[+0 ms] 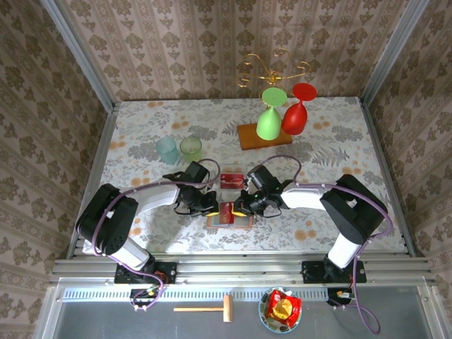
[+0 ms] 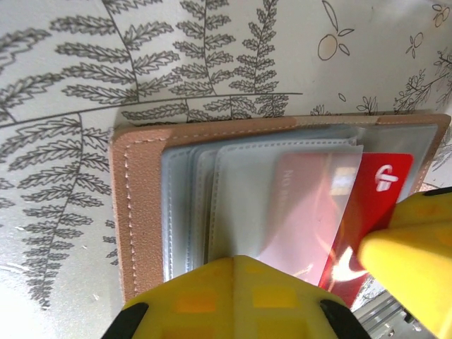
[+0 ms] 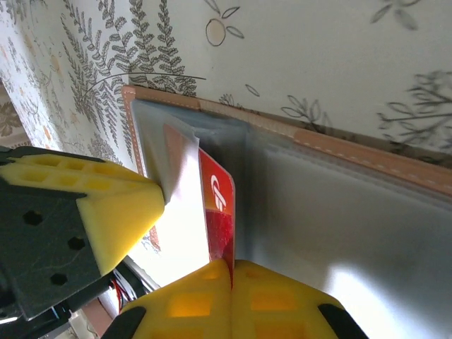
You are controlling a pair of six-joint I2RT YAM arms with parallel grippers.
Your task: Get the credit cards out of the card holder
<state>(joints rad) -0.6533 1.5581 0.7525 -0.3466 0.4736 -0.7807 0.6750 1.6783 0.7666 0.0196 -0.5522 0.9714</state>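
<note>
the whole table [image 1: 332, 134] is taken in from above and behind the arm bases, the lens tilted down toward the far wall. now the left wrist view: it is held very close over the card holder [image 2: 141, 212], aimed almost straight down, the left gripper [image 2: 236, 265] cropped at the bottom edge. the right wrist view is pressed in equally near, the right gripper [image 3: 229, 268] low in frame. the card holder and red credit card [image 2: 378, 205] are shared by all three.
</note>
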